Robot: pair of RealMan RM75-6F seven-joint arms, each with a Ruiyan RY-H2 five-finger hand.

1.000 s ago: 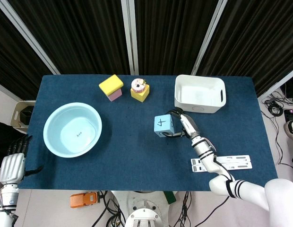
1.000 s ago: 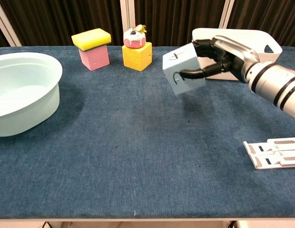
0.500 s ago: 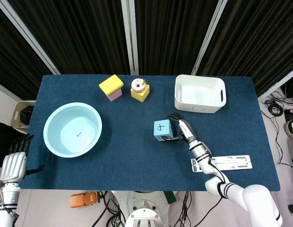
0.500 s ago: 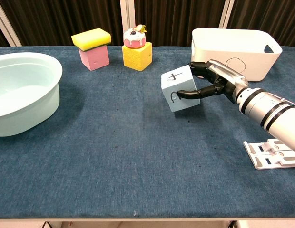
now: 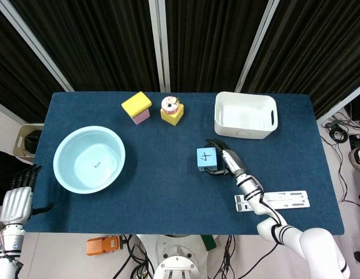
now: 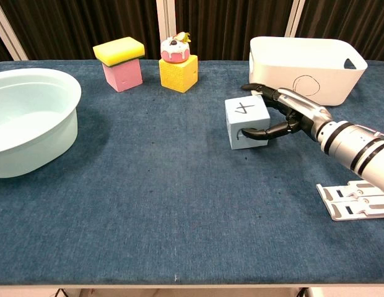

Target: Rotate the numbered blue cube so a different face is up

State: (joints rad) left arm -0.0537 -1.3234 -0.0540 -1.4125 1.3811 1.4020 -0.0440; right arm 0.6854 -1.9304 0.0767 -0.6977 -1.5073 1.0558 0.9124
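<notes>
The light blue numbered cube [image 5: 207, 158] [image 6: 246, 122] rests level on the blue table cloth, near the middle right. A "4" shows on its top face and a curved digit on its front face. My right hand [image 5: 226, 163] [image 6: 285, 114] wraps the cube's right side: the thumb is in front of the front face and the other fingers reach round behind the top edge. My left hand [image 5: 17, 200] hangs off the table's near left corner with its fingers straight, holding nothing; the chest view does not show it.
A pale blue bowl [image 5: 58, 157] [image 6: 68, 86] stands at the left. At the back are a yellow sponge [image 5: 136, 104] [image 6: 119, 49] on a pink block, and a yellow block [image 5: 172, 115] [image 6: 178, 73] topped with a doughnut. A white bin [image 5: 245, 132] [image 6: 316, 74] is behind my right hand, a flat white bracket [image 5: 273, 200] [image 6: 356, 199] near the front right.
My right hand brought the cube down from the air onto the cloth and a little to the right. The cube went from tilted to level, with the "4" on top.
</notes>
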